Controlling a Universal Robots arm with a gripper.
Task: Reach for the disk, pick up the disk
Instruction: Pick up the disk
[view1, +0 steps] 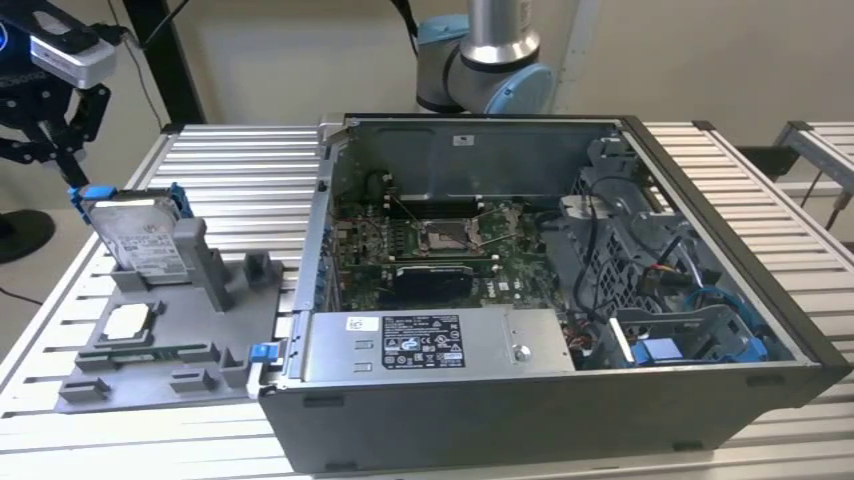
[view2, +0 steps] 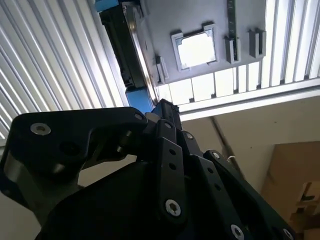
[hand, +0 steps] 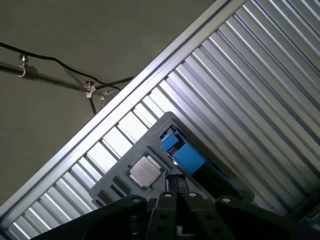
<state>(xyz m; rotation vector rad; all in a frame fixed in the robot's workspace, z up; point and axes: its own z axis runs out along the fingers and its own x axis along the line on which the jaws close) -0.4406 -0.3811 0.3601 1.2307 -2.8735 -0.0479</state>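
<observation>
The disk (view1: 134, 235) stands on edge in the grey holder (view1: 200, 300) at the exterior view's left, with the hand (view1: 60, 150) just above its blue bracket (view1: 91, 192); the hand is pressed together, and a descent off-line could strike the bracket and jam or topple the disk.

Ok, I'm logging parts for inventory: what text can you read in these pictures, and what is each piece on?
No print here is clear enough to quote.
White label on the disk: too small to read.
Black-and-white sticker on the grey box: too small to read.
Small white sticker on the computer case back wall: too small to read.
Silver chip: no legible marking.
</observation>
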